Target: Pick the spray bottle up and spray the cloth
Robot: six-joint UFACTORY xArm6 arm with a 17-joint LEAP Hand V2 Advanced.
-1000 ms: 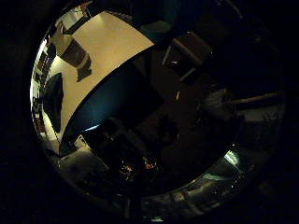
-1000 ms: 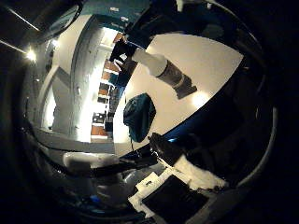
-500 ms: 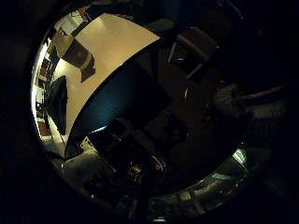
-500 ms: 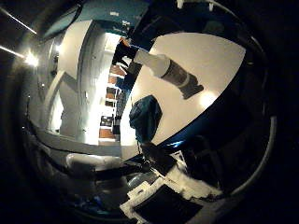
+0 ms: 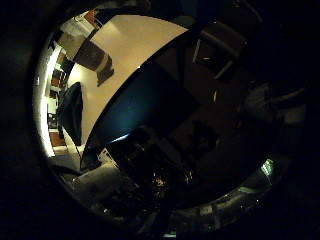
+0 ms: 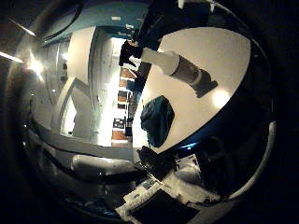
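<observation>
Thumb-side palm view: spray bottle [image 6: 175,65] stands untouched on the table [image 6: 224,56], cloth [image 6: 156,119] nearby.
Nothing grasped, nothing sprayed (hand's finger state: cannot tell).

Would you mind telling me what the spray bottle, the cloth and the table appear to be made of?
Spray bottle: probably plastic, with a smooth brownish body, pale near the top, and a dark trigger head.
Cloth: soft fabric, dark teal, rumpled in folds.
Table: smooth, pale, slightly glossy top, judging by the bright reflection; perhaps laminate, though that is uncertain.
</observation>
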